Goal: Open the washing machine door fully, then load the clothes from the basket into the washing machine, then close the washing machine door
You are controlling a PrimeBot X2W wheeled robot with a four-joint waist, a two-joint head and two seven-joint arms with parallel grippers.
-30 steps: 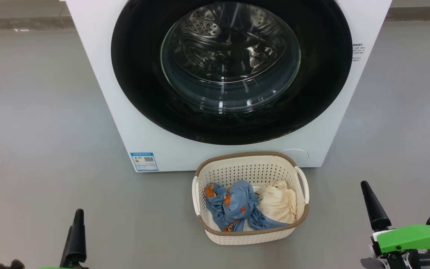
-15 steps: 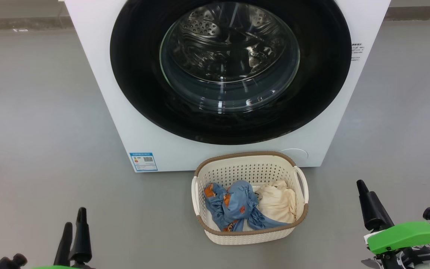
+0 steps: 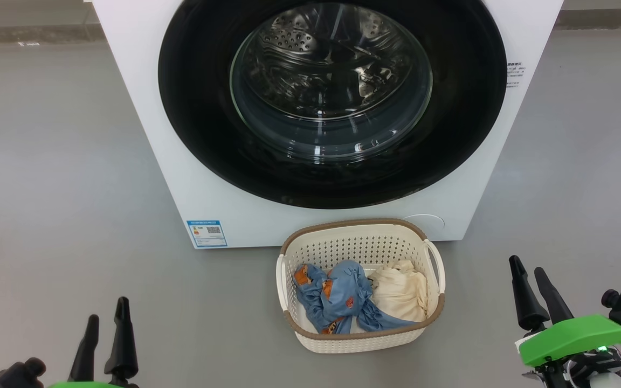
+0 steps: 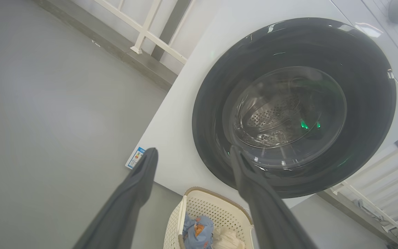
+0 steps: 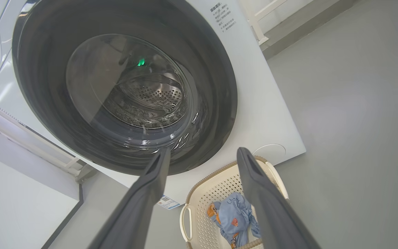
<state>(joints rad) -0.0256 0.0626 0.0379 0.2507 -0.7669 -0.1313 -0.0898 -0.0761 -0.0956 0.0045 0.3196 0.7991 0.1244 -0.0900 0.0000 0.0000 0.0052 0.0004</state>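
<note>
The white washing machine (image 3: 143, 108) stands ahead with its round black door (image 3: 192, 118) shut, the steel drum visible through the glass. On the floor before it sits the cream basket (image 3: 361, 340) holding the clothes: a light blue garment (image 3: 337, 296) and a cream one (image 3: 399, 291). My left gripper (image 3: 107, 317) is at the lower left, open and empty, well left of the basket. At the lower right my right gripper (image 3: 526, 274) is open and empty too. The door (image 4: 212, 103) (image 5: 40, 86) and basket (image 4: 216, 211) (image 5: 219, 186) lie beyond each wrist's spread fingers.
Grey floor (image 3: 46, 188) spreads on both sides of the machine. A blue label sticker (image 3: 207, 233) marks the machine's lower left front. White railings (image 4: 143, 31) (image 5: 19, 128) stand by the wall behind the machine.
Both grippers have turned, so that both fingers of each now show side by side. The basket, clothes and door have not moved.
</note>
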